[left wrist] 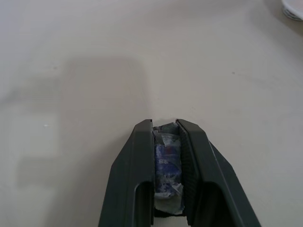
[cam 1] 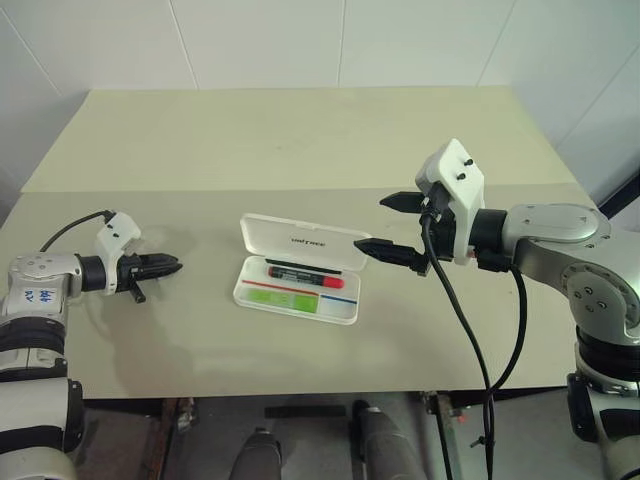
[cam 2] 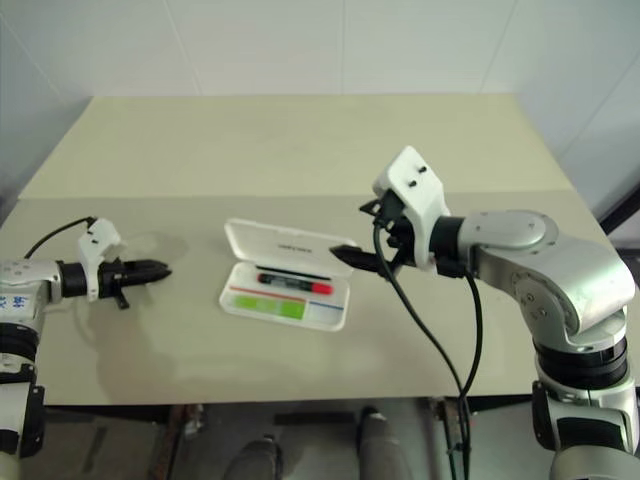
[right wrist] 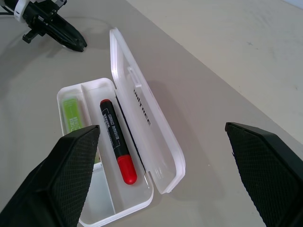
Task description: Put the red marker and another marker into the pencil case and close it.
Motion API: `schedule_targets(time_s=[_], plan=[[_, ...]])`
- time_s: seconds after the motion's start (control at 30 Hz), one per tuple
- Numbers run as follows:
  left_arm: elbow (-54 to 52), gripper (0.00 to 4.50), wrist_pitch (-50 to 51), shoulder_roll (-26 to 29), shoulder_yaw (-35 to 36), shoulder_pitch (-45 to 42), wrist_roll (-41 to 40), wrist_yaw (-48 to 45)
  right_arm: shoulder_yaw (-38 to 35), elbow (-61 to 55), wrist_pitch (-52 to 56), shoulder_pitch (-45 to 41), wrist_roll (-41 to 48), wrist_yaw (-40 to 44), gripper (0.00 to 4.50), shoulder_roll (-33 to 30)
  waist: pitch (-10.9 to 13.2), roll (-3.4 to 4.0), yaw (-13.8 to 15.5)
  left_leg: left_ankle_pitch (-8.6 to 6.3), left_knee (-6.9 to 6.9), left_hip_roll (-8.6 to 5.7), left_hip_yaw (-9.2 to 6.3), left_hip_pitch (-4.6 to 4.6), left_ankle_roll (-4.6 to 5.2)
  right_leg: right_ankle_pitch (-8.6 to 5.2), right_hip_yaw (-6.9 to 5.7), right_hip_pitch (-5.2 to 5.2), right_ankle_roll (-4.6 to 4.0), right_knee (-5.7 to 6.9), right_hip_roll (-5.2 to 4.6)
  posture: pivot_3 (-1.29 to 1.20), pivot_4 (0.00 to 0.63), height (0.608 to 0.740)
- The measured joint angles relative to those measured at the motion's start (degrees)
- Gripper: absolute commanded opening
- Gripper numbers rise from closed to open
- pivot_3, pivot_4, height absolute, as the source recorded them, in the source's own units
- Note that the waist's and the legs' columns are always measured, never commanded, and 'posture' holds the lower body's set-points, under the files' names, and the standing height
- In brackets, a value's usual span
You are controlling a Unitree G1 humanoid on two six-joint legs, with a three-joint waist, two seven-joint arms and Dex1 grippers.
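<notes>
Two markers lie inside the pencil case (cam 1: 298,272), which sits open near the middle of the tabletop (cam 1: 300,140), toward its front edge. Case tray is split lengthwise into 2 compartments. The red marker (cam 1: 304,277) lies flat in the compartment nearer the hinge, black barrel w/ white label, red end pointing to the robot's right. The green highlighter (cam 1: 284,296) lies flat in the front compartment, parallel to the red marker, toward the tray's left end; right part of that compartment is bare white. Thin red & blue stripes run along the divider between them. Lid (right wrist: 142,113) stands raised off the tray's far long edge, tilted back, not shut; small dark lettering on its face.

Right hand (cam 1: 392,226) hovers just right of the case, above tabletop level, fingers spread wide apart, nothing between them. Lower finger tip is just beside the lid's right corner in the head views; contact can't be confirmed. In the right wrist view both black textured fingers (right wrist: 52,184) frame the case, well apart from each other.

Left hand (cam 1: 168,266) is well left of the case, low over the tabletop, pointing toward the case. Its fingers (left wrist: 135,175) are drawn nearly together, only a narrow slot left; no task item in them. Inside the slot sits crumpled bluish-white wrap/tape (left wrist: 167,165), seemingly part of the hand itself. A black cable (cam 1: 470,330) hangs from the right wrist past the tabletop's front edge.
</notes>
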Motion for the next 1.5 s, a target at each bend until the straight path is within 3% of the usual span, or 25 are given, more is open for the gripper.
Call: schedule_targets(time_s=[0.47,0.83,1.03,1.33,1.5], plan=[[-2.58,0.36,-6.54,-2.43,1.66,-12.58,-0.35,6.28,-2.75,-1.23,0.52,0.67,2.25,-0.43,4.5,-0.67,-0.01,-0.02,-0.3,-0.01,-0.09,0.0,0.02,-0.07,0.0,0.02,0.0,-0.04,0.04,-0.12,0.0,0.0,0.15,0.74],[-9.34,0.36,-5.81,-10.86,1.42,-21.38,-3.83,0.57,-6.85,-6.56,0.71,3.55,7.42,-3.05,4.5,0.26,-0.01,-0.03,-0.05,0.0,-0.02,0.0,-0.02,-0.13,0.0,0.04,0.0,-0.01,0.06,-0.13,0.02,0.0,0.15,0.74],[-18.45,0.36,0.96,-15.64,0.34,-22.26,-8.82,-3.91,-6.91,-7.58,0.19,5.01,7.52,-5.24,4.5,-0.07,-0.01,-0.03,-0.32,0.0,-0.01,0.0,-0.02,-0.12,0.0,0.03,0.01,-0.01,0.06,-0.11,0.02,0.0,0.15,0.74],[-33.17,0.36,14.24,-16.64,-4.41,-18.64,-11.92,-7.93,-7.14,-7.87,0.05,6.58,7.63,-6.28,4.5,-2.09,-0.01,-0.03,-0.29,0.0,0.02,0.0,-0.02,-0.1,0.01,0.03,0.04,-0.01,0.05,-0.1,0.05,0.0,0.15,0.74],[-42.96,0.36,23.63,-16.95,-6.23,-14.59,-13.26,-5.95,-8.93,-10.51,0.05,12.22,7.79,-6.1,4.5,-6.48,-0.01,-0.03,-0.02,0.0,0.01,0.0,-0.04,-0.14,0.01,0.02,0.04,0.0,0.05,-0.16,0.05,0.0,0.15,0.74]])
